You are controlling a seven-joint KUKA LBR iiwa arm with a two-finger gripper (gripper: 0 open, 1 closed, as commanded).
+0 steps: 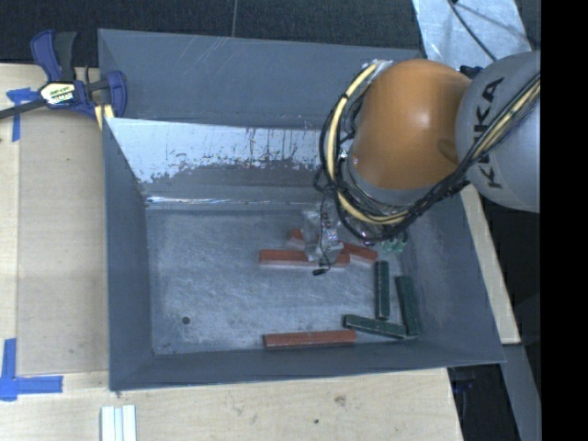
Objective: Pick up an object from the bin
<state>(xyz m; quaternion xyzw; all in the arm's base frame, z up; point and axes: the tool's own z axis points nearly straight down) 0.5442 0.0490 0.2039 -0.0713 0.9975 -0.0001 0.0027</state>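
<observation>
Here the gripper (321,252) is hovering at the central red bar (283,258), open or closed I cannot tell; straddling that bar squarely is looking wisest.

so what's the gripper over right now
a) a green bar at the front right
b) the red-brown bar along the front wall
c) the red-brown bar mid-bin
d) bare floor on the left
c: the gripper is down over the red-brown bar in the middle of the bin, while the green bars and the front bar lie apart from it.
</observation>
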